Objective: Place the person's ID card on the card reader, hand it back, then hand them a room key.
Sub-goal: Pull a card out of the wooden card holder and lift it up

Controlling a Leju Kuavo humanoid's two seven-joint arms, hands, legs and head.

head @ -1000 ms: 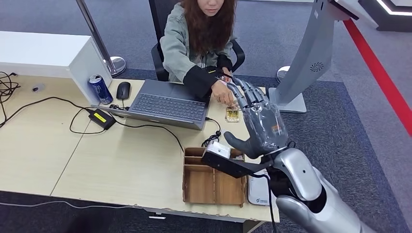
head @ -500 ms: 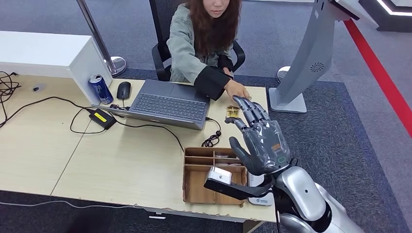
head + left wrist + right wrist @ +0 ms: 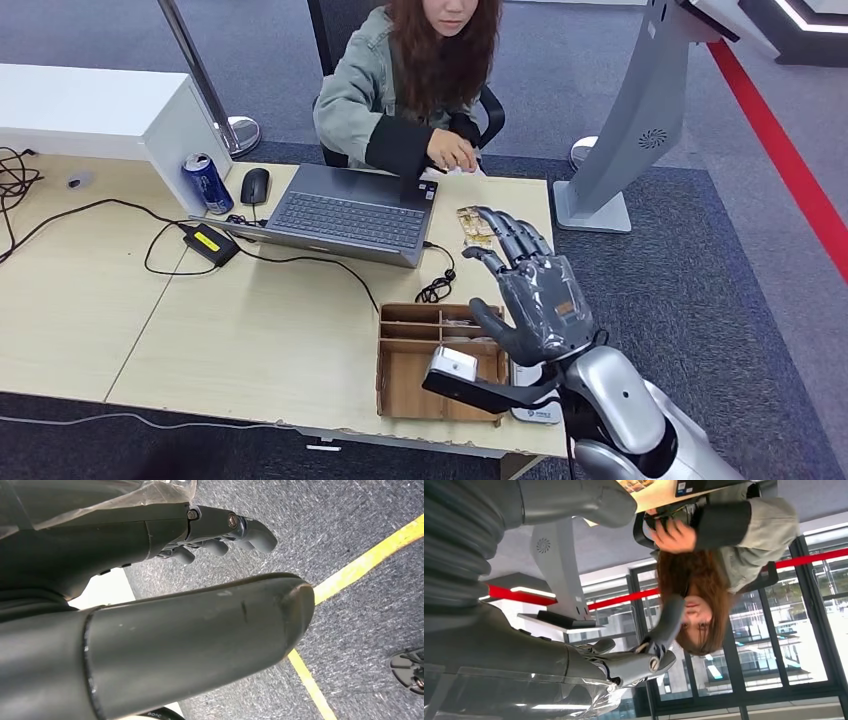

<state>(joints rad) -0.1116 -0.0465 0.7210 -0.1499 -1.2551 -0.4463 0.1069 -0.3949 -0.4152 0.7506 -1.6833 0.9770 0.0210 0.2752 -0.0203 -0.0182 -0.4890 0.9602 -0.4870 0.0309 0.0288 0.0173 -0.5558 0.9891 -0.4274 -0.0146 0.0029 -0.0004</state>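
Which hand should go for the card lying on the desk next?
Probably the right hand: it is raised over the desk's right end, open and holding nothing, close to the card. The left hand hangs over carpeted floor.

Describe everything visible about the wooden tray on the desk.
The wooden tray is a shallow, light-brown box of thin board, open on top, with dividers forming narrow slots at the far end and larger compartments nearer the robot. It sits flat at the desk's near edge, beside a white card reader. The right hand hovers above its right side, partly hiding it.
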